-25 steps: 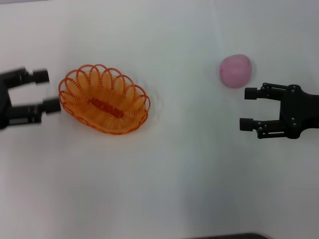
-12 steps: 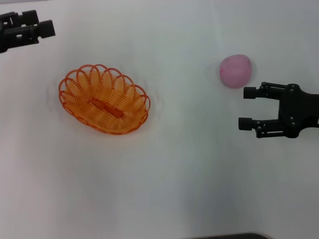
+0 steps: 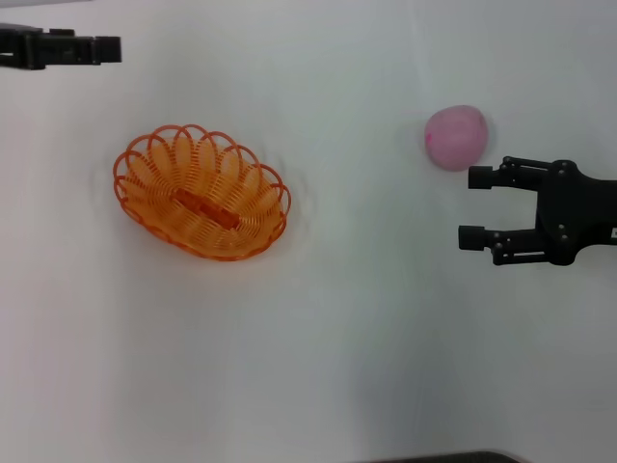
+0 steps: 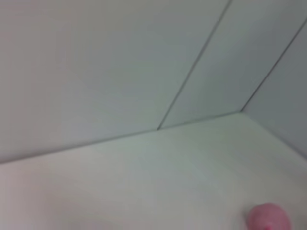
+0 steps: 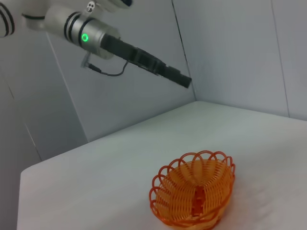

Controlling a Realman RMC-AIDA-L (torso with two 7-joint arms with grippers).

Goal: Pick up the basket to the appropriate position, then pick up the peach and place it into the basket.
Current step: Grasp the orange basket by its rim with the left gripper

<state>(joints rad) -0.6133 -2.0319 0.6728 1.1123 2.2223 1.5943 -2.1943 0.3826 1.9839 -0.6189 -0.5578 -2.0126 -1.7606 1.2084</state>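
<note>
The orange openwork basket (image 3: 202, 204) sits empty on the white table, left of centre; it also shows in the right wrist view (image 5: 194, 196). The pale-pink peach (image 3: 456, 137) lies at the right, farther back, and shows in the left wrist view (image 4: 268, 218). My right gripper (image 3: 474, 207) is open and empty, just in front of the peach and apart from it. My left gripper (image 3: 96, 48) is at the far left back, well away from the basket, and it shows raised above the table in the right wrist view (image 5: 178, 77).
The white table (image 3: 337, 338) meets pale wall panels (image 4: 120, 62) at its far edge. A dark strip (image 3: 434, 457) marks the table's near edge. The left arm (image 5: 96, 36) reaches in from above.
My left gripper has moved from beside the basket's left rim to the far back left and has turned. The basket, the peach and the right gripper have hardly moved.
</note>
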